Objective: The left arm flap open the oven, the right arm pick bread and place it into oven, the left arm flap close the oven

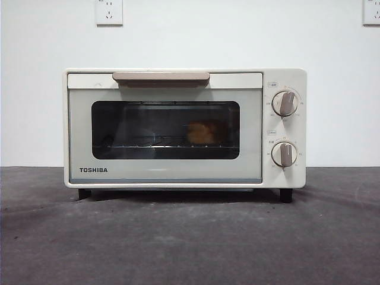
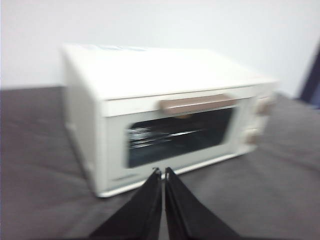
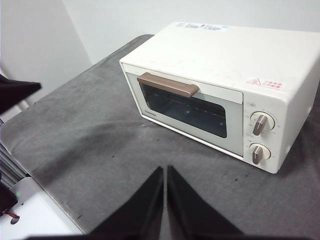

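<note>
The cream-white TOSHIBA oven stands on the dark grey table with its door shut and the beige bar handle up. The golden-brown bread shows dimly through the dark glass, on the wire rack to the right of the middle. The oven also shows in the left wrist view and the right wrist view. My left gripper is shut and empty, back from the oven's front. My right gripper is shut and empty, well away from the oven. Neither arm shows in the front view.
Two beige knobs sit on the oven's right panel. A white wall with sockets stands behind. A black arm part and a white table edge show at the side of the right wrist view.
</note>
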